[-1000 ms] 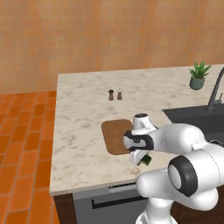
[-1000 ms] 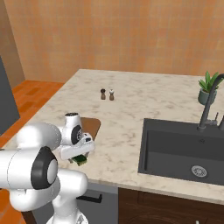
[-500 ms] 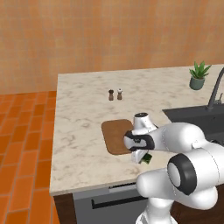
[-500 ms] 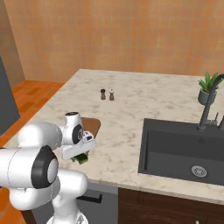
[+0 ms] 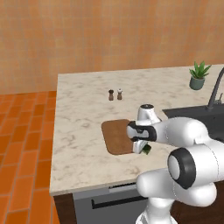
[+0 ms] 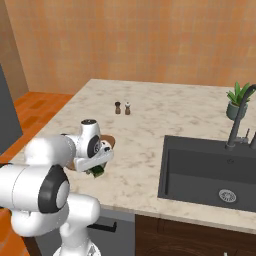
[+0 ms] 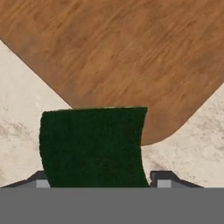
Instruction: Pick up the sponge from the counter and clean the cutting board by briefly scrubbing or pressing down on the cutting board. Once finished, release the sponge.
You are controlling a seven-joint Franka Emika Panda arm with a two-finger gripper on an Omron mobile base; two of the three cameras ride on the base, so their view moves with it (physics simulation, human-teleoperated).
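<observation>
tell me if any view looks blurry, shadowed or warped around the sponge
Hand view: the sponge is sharp but its left edge bows outward and its right edge inward, its own bent shape, not a lens warp; the cutting board grain is crisp. Left base view: soft and flatly lit, the sponge a green sliver beside the arm. Right base view: the sponge sits dark under the end effector.

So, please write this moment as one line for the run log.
phase: carrying sponge toward cutting board | gripper: fingers at both sides of sponge | sponge: beside cutting board corner, above counter | scrubbing: not yet begun
</observation>
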